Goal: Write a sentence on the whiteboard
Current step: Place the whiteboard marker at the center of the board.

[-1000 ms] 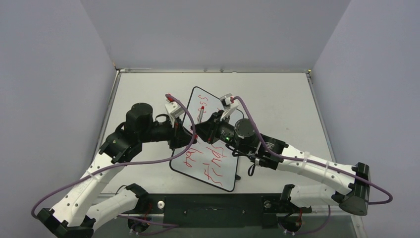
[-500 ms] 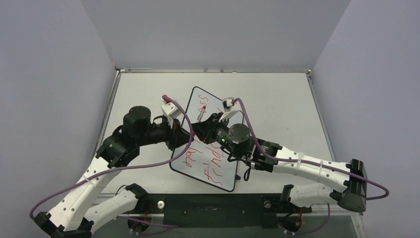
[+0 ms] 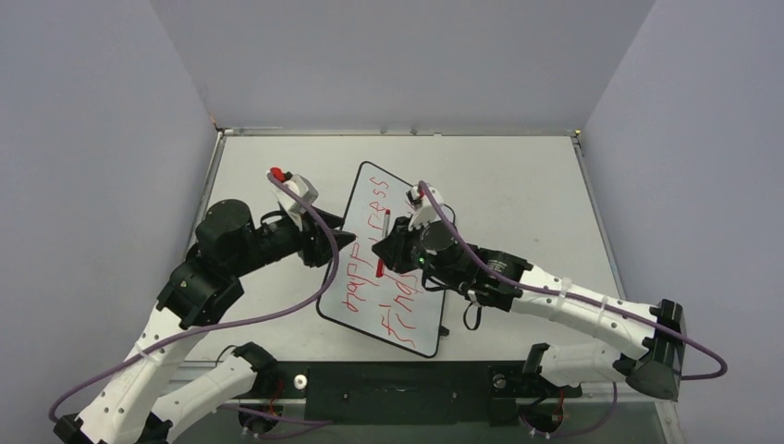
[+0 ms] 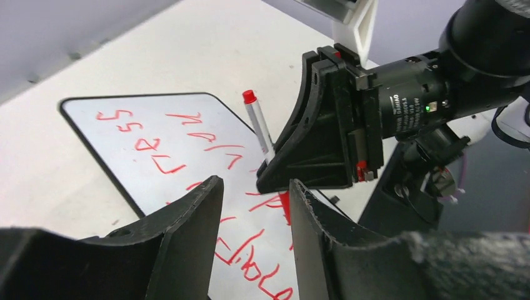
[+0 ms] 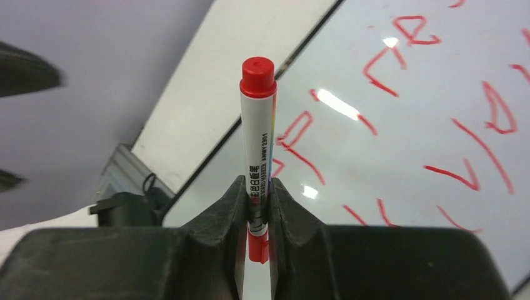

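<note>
The whiteboard lies slanted on the table, glossy white with a thin black rim. The sentence runs over it in red strokes, also seen in the wrist views. My right gripper is shut on a white marker with red ends, held above the board's middle. My left gripper hovers over the board's left edge, open and empty, a short way left of the marker. Its fingers frame the writing below.
The matte white tabletop is enclosed by grey walls at the back and sides. A small black clip sits at the board's near right corner. Purple cables loop from both wrists. The arm bases stand at the near edge.
My left gripper has opened and drawn back to the left, away from the marker. The right gripper has kept its hold and moved lower over the board.
</note>
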You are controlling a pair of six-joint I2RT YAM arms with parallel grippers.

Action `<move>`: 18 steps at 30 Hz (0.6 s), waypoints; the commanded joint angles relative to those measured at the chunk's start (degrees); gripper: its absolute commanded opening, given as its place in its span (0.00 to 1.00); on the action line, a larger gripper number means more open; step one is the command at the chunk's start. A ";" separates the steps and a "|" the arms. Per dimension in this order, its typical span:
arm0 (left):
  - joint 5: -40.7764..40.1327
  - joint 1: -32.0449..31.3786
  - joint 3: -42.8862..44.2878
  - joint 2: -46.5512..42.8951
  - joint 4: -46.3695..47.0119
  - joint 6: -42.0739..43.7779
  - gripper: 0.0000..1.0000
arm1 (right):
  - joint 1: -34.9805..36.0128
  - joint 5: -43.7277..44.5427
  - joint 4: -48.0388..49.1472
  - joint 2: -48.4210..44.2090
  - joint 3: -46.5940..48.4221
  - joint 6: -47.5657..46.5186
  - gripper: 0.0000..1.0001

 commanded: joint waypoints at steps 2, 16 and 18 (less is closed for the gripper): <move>-9.41 0.31 3.30 -2.37 0.60 2.80 0.41 | -6.58 0.13 -10.65 -4.82 2.83 -5.93 0.00; -44.63 1.33 3.44 -1.73 -7.01 0.52 0.46 | -31.43 9.79 -25.75 -11.81 -5.21 -12.80 0.00; -48.82 2.53 1.20 -2.24 -6.84 -0.62 0.51 | -34.56 10.57 -25.43 -10.16 -7.66 -12.53 0.00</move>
